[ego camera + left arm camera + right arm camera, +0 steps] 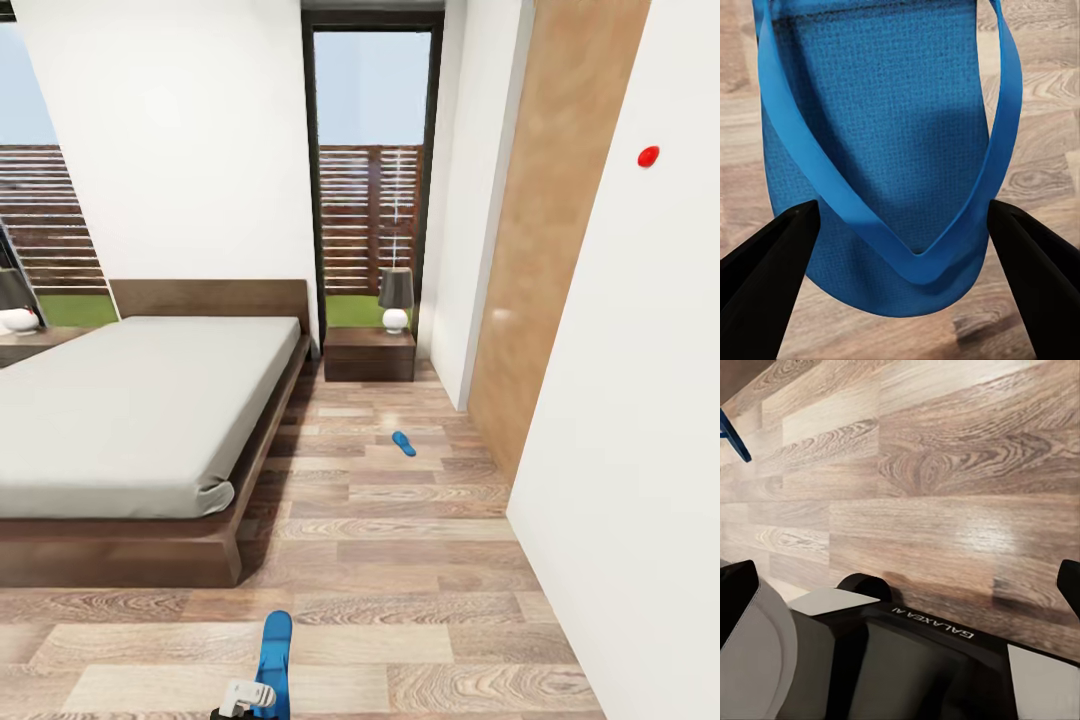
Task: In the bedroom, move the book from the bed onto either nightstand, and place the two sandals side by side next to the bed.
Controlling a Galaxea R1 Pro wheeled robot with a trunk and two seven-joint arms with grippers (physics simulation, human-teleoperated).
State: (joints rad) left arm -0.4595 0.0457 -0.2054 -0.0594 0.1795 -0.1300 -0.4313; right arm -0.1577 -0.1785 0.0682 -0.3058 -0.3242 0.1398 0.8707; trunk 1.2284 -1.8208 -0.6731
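Low over the wood-plank floor, near the foot corner of the large low bed with its pale grey mattress and dark brown frame, the left gripper hangs with its jaws closed on a sandal. Its black fingers grip either side of this bright blue flat flip-flop, holding it off the floor. The sandal looks light, thin and bendy, probably foam, with a fine dimpled sole that should grip rather than slip. Its thin blue thong strap forms a V across the toe end. Pinching the sole's edges near that V seems safest to me; the strap alone would likely stretch and let the sandal swing.

Farther along the floor, well apart, the second blue flip-flop lies between the bed's side rail and the wall, short of the glossy dark-brown nightstand.

As for the right gripper, it is open and empty.
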